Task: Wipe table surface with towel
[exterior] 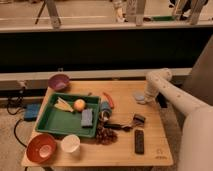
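Towel [138, 96], a grey cloth lying near the right edge of the table [122, 151] under the gripper [144, 98], is judged soft, light and limp, best pressed flat from above or pinched at a fold; whether it is gripped cannot be told.

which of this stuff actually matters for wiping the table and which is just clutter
For the job: grey towel, gripper down at it near the table's right edge, table.

Lying about: green tray, orange, purple bowl, red bowl, white cup, remote.
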